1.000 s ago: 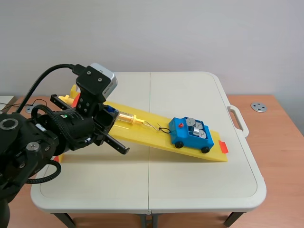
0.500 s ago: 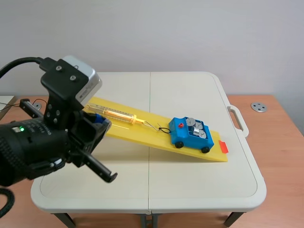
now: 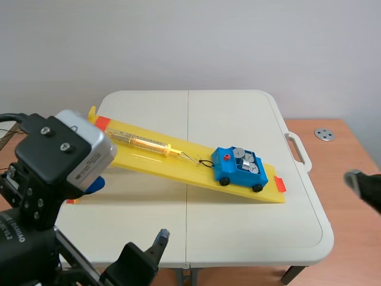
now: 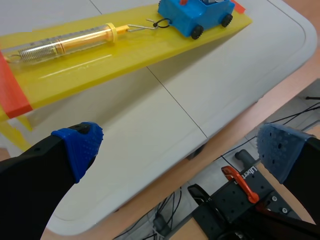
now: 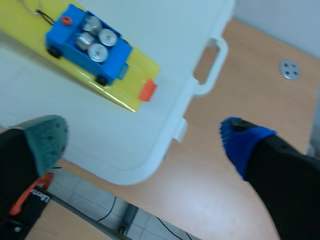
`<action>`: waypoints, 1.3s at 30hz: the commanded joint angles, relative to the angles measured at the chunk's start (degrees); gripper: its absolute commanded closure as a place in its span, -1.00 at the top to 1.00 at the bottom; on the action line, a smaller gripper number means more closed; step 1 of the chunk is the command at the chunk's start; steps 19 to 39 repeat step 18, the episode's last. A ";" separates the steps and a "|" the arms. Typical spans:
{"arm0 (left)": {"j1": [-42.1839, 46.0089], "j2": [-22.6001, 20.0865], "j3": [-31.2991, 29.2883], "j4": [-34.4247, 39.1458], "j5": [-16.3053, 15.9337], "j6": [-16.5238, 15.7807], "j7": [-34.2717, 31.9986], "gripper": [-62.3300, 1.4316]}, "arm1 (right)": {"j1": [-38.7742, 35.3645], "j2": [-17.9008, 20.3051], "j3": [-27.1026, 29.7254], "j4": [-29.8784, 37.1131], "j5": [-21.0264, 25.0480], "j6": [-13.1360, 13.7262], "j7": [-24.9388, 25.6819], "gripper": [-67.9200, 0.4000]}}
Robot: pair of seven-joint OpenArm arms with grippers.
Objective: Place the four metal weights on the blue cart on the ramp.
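Note:
The blue cart [image 3: 238, 168] stands low on the yellow ramp [image 3: 172, 162], hooked to a yellow spring scale [image 3: 141, 142]. Several round metal weights [image 3: 244, 159] sit in its tray; the right wrist view shows the weights [image 5: 96, 38] packed in the cart [image 5: 75, 47]. My left gripper [image 4: 180, 147] is open and holds nothing. It hangs over the table's near edge, with the cart [image 4: 196, 16] far ahead. My right gripper [image 5: 145, 140] is open too, off the table's right corner, holding nothing. In the scene view only a bit of the right arm [image 3: 364, 188] shows.
The ramp's raised end with red tape [image 4: 12, 95] lies ahead of the left finger. A table handle [image 5: 210, 65] sticks out on the right side, and a round metal disc [image 3: 324, 134] lies on the wooden surface beyond. The left arm [image 3: 59, 161] fills the near left.
The left arm drew back from the ramp's upper end toward the near left corner, and its fingers opened. The right arm's tip has come in at the right edge.

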 commanded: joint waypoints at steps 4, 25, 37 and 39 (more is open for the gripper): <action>-0.07 0.28 -1.22 5.35 -2.58 4.72 -7.02 1.00 | 1.14 0.37 -3.54 5.88 2.71 -5.70 8.37 0.95; -0.52 0.26 -1.22 5.18 -2.27 4.83 -9.27 1.00 | 1.11 -2.45 -4.33 5.88 1.46 -5.77 8.31 0.95; -0.52 0.26 -1.22 5.18 -2.27 4.83 -9.27 1.00 | 1.11 -2.45 -4.33 5.88 1.46 -5.77 8.31 0.95; -0.52 0.26 -1.22 5.18 -2.27 4.83 -9.27 1.00 | 1.11 -2.45 -4.33 5.88 1.46 -5.77 8.31 0.95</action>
